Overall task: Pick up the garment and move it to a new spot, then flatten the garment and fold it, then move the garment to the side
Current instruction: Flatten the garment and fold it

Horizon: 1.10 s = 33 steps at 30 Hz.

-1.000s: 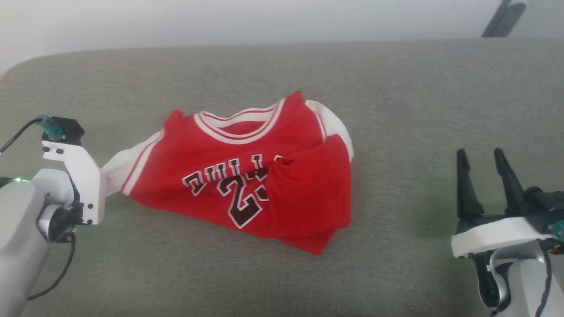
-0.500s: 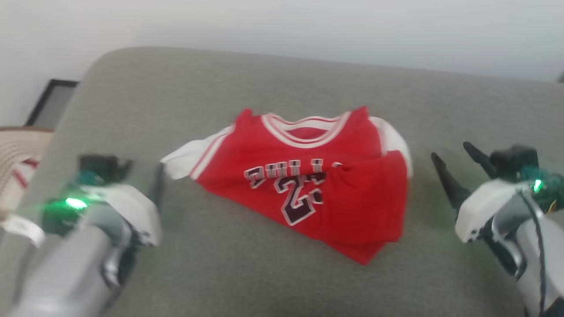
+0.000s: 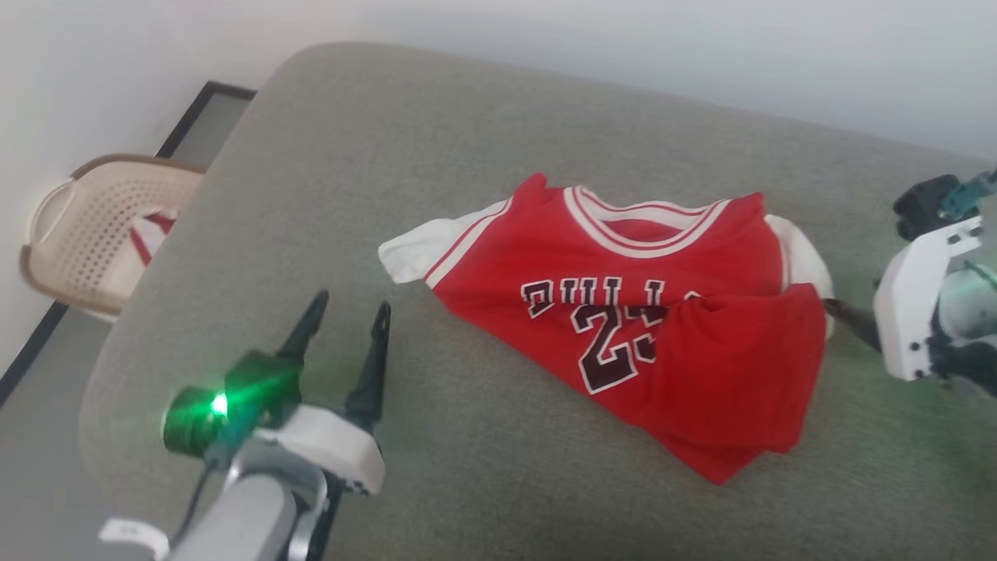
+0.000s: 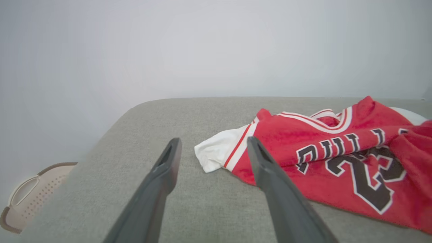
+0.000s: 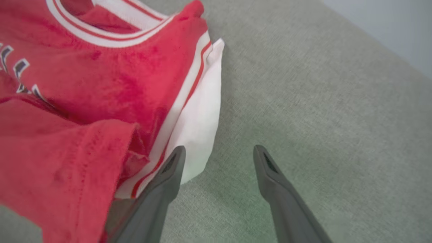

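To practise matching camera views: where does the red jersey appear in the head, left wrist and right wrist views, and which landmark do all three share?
Head view: the garment lies centre-right on the grey cushion.
Left wrist view: lower right, past the open left gripper.
Right wrist view: left half, beside the open right gripper.
Shared landmark: its striped neck trim.

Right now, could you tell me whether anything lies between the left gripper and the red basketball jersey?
Nothing visible does: bare grey fabric cushion separates the open left gripper from the white sleeve of the red basketball jersey.
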### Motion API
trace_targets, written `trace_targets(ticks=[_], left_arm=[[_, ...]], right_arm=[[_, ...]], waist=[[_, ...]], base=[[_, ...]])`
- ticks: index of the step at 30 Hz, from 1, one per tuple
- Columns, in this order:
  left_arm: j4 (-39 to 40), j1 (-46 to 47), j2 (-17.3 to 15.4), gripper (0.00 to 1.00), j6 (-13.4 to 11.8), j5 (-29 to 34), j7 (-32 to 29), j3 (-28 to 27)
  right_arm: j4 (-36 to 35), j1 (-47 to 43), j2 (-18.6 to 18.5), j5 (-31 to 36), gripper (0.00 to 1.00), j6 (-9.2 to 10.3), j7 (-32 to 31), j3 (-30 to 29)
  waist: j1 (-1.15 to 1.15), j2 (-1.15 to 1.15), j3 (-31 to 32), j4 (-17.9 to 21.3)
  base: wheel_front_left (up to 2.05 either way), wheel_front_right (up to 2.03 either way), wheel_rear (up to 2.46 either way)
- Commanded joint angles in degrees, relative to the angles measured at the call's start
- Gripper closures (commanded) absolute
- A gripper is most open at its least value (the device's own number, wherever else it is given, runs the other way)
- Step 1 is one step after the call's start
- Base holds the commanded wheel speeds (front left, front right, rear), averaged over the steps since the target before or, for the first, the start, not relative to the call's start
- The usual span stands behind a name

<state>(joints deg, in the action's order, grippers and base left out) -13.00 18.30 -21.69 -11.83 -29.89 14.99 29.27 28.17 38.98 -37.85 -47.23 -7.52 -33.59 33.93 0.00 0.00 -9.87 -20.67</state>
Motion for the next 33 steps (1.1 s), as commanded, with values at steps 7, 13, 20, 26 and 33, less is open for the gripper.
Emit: trace_targets(ticks=[7,13,20,26,33], left_arm=[[2.81,-4.54,5.17,0.0,3.73,5.72,0.26,-6.39],[2.4,-5.16,8.51,0.0,7.32,9.62,0.26,-10.45],[2.18,-5.61,11.23,0.0,10.71,13.11,0.27,-14.61],[2.56,-7.7,13.09,0.0,12.6,15.64,0.27,-18.47],[2.94,-8.92,14.35,0.0,13.9,16.96,0.26,-21.47]], right_arm=[[1.88,4.27,-2.74,-2.95,0.0,0.06,-4.92,6.24],[1.33,6.23,-4.05,-6.51,1.0,0.08,-5.18,10.66],[2.56,7.3,-4.73,-9.77,1.0,0.07,-2.33,13.52],[4.21,5.99,-7.71,-13.63,1.0,0.07,2.28,12.66],[2.34,2.6,-12.86,-16.88,1.0,0.07,5.39,11.5]], waist=[[0.0,0.0,-2.93,-2.06],[0.0,0.0,-3.66,-2.23],[0.0,0.0,-3.66,-1.56],[0.0,0.0,-2.82,0.63],[0.0,0.0,-2.72,3.22]], base=[[0.0,0.0,0.0],[0.0,0.0,0.0],[0.0,0.0,0.0],[0.0,0.0,0.0],[0.0,0.0,0.0]])
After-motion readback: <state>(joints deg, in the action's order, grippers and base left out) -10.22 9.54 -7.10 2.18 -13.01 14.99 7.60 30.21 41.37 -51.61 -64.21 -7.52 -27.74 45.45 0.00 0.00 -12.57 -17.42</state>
